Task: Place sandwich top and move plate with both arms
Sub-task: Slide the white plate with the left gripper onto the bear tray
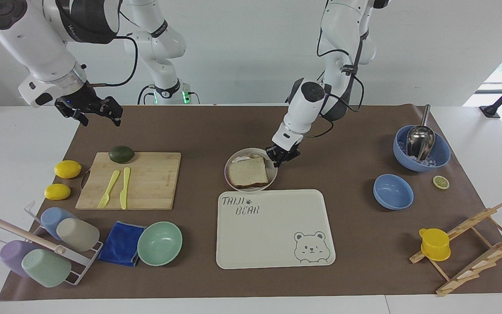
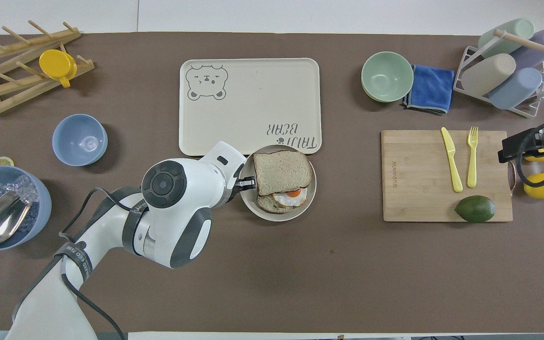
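Off-white plate (image 1: 227, 174) at mid-desk, rim against or just over the edge of the bear tray (image 1: 273, 244) nearer the robots; cannot tell whether lifted clear or resting on the brown mat (image 1: 342, 244). On the plate, sandwich top (image 1: 247, 171) lying skewed over the egg slice (image 2: 287, 197), set toward the tray, yolk and white left uncovered on the side nearer the robots.

Left gripper (image 1: 282, 157) closed tight, fingertips pinching the plate's rim on the side toward the left arm's end of the desk. Right gripper (image 1: 96, 114) spread wide, holding nothing, waiting in the air over the middle of the desk's side edge at the right arm's end, well apart from the plate.

Probably at the plate-moving step, bread placed but not squared up, and only one arm engaged.

Possible trouble from here:
- Pinch on one side of a thin rim only, so little to stop the plate pivoting or drooping on the unsupported side, or slipping out of the fingertips altogether.
- Loose, off-centre bread on a slick egg: likely to slide farther or drop off with any tilt or jerk.
- Plate rim meeting the tray's raised lip: risk of catching there, shoving the tray along, or levering the plate out of the grip.
- Second grip needed from the right arm, with a long reach across the cutting board (image 1: 133, 179) first.
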You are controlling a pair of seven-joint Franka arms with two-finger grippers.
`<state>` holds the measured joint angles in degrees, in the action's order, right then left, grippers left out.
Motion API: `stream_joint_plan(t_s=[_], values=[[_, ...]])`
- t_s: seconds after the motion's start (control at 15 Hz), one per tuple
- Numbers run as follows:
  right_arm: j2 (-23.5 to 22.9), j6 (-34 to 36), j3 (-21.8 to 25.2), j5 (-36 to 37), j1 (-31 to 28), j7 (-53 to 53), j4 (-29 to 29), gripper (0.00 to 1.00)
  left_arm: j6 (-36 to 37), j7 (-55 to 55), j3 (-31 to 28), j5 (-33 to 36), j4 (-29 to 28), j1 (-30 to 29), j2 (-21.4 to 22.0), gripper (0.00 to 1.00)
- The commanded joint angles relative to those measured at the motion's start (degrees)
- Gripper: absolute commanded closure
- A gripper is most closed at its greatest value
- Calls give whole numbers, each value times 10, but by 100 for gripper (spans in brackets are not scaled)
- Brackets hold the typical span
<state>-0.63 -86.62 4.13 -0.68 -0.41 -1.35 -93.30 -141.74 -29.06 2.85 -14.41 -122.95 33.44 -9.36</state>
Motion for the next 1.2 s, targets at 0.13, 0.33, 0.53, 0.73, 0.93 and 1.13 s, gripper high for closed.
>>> stream_joint_plan(t_s=[0.13,0.33,0.53,0.73,0.93,1.13], values=[[11,-1,-4,-1,-5,8,-12,0,54,28,-3,-28,27,-9,15,100],[11,-1,-4,0,-5,8,-12,0,67,58,-4,-69,32,-27,25,100],[11,-2,-4,-1,-5,8,-12,0,128,82,-4,-98,90,-64,15,100],[11,-1,-4,0,-5,8,-12,0,139,85,-5,-98,134,-92,-7,100],[11,-1,-4,-1,-5,8,-12,0,146,96,-5,-98,190,-116,-45,100],[11,-1,-4,-1,-5,8,-12,0,184,97,-8,-88,285,-133,-115,100]])
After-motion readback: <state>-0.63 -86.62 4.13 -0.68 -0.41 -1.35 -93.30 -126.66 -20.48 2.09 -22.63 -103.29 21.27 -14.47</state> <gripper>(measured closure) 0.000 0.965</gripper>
